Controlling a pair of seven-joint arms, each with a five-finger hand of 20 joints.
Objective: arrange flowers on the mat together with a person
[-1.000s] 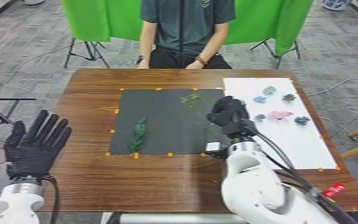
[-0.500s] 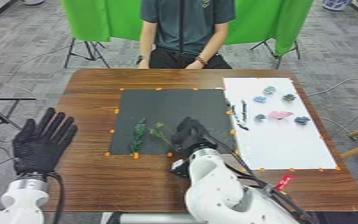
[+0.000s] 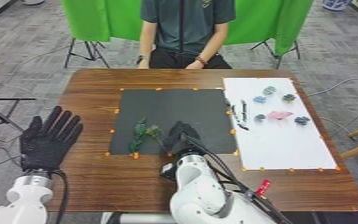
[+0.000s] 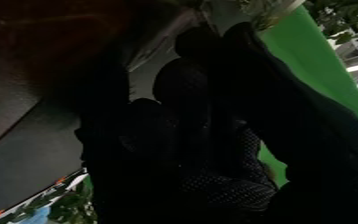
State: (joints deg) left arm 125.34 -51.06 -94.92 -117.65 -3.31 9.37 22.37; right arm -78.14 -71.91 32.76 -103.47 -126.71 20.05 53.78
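My right hand is over the lower part of the black mat, pinching the stem of a light green sprig. The sprig's top leans close beside a dark green leafy sprig lying on the mat's left side. In the right wrist view, my gloved hand has thumb and fingers together, with sprig leaves beyond the tips. Palm up and fingers straight, my left hand stays left of the mat.
On the white mat to the right lie a pink flower, several bluish and dark flowers, and thin dark stems along its left edge. A person's hands rest beyond the table's far edge.
My right hand has moved from the mat's upper right down and left with the light green sprig, bringing it beside the dark green one. My left hand has shifted slightly right.
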